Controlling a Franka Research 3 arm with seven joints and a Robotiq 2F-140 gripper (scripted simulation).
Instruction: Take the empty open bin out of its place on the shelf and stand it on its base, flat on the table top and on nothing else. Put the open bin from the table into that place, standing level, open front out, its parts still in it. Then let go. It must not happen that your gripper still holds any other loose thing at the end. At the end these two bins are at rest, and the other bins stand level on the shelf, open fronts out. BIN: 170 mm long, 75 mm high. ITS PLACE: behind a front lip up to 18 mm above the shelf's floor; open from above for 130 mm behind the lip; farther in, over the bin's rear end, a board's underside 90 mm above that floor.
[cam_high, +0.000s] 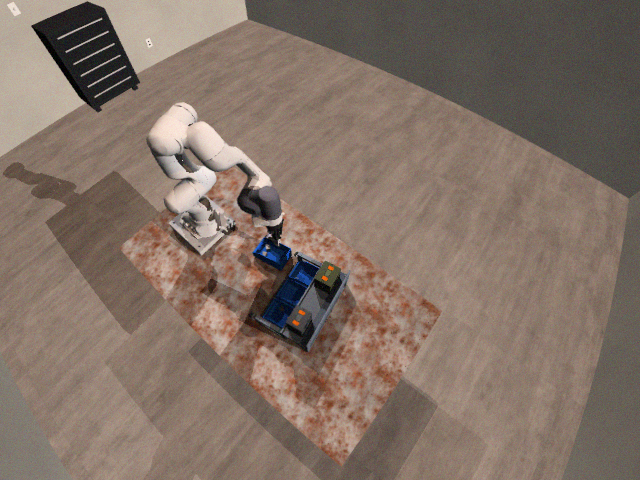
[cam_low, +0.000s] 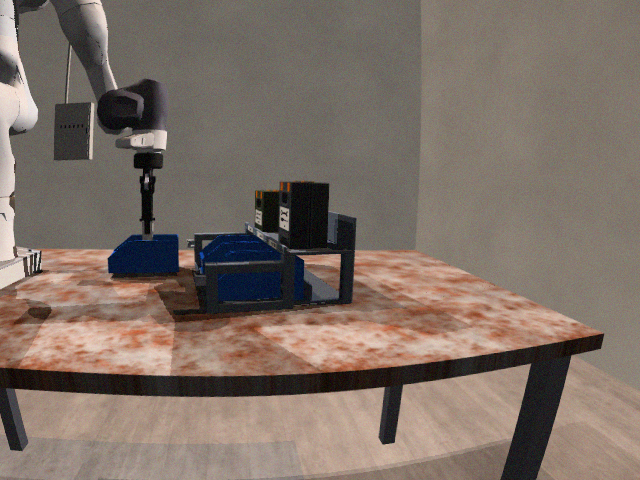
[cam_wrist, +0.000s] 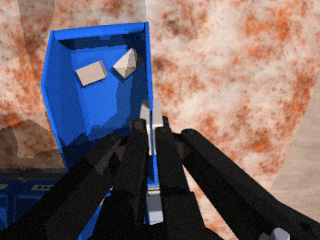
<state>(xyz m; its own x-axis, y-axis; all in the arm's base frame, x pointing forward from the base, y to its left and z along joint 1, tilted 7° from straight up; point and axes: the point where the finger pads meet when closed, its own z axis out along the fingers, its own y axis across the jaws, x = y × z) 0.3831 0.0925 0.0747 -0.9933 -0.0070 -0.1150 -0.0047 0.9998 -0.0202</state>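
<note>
Your gripper (cam_wrist: 155, 135) pinched blue bin (cam_low: 143, 254) side wall; bin sat just beside shelf (cam_low: 345, 242). Only wrist view showed you two parts (cam_wrist: 90, 74) inside.

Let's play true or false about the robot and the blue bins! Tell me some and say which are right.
1. The blue bin under the gripper has two small blocks in it. True.
2. The gripper is wide open. False: it is shut on that bin's side wall.
3. Two dark boxes stand on top of the shelf. True.
4. The bins in the shelf are red. False: they are blue.
</note>
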